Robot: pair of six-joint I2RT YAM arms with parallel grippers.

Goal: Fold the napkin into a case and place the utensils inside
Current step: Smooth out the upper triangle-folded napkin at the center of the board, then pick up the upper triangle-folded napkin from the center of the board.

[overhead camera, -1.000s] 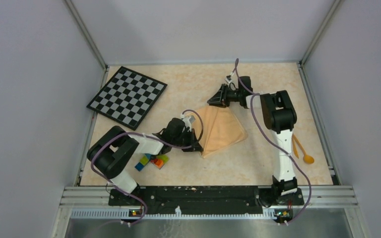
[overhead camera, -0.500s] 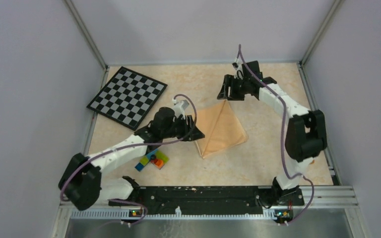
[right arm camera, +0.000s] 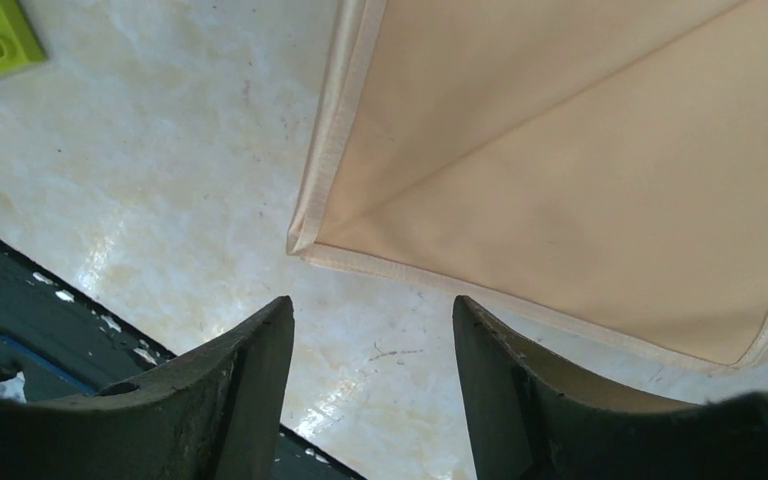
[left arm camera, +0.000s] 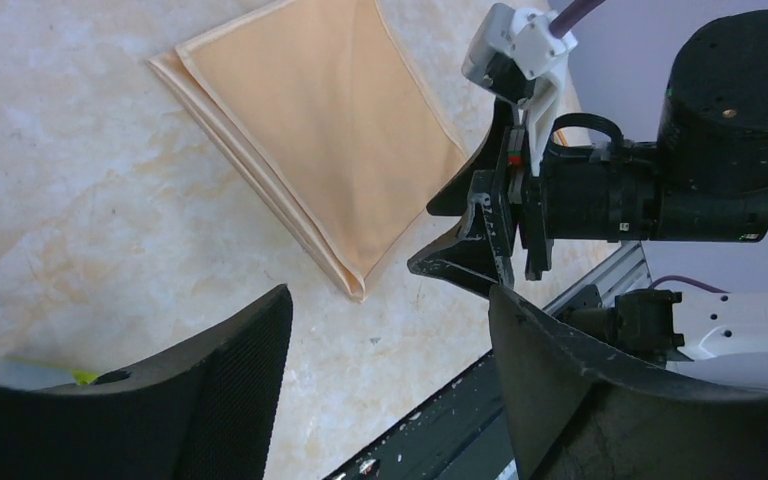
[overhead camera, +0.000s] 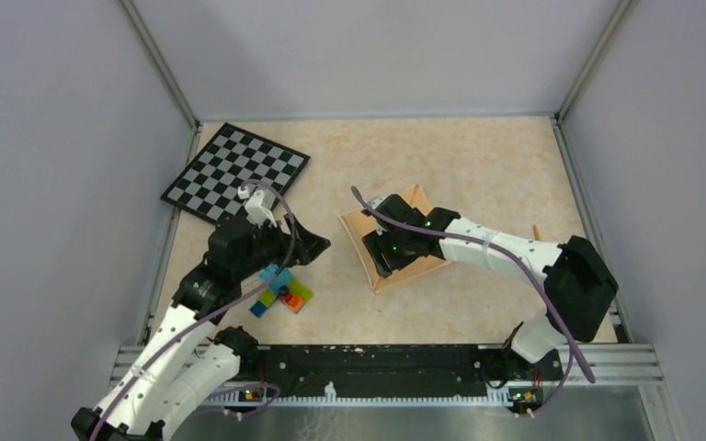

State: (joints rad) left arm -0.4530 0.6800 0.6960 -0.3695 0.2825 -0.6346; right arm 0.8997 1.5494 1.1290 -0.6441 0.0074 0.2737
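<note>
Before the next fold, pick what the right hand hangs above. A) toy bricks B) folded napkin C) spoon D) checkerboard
B: in the top view the right hand sits over the napkin, and the right wrist camera looks down on the napkin's corner.

The top view sits above and behind the arm bases, looking down and forward over the whole counter [overhead camera: 496,156]. The left wrist view looks low between its own jaws toward the counter's near edge, taking in the napkin [left arm camera: 330,130] and the right arm [left arm camera: 720,150]. The right wrist view faces down, close over the napkin's corner by the near edge. All three views share the napkin.
</note>
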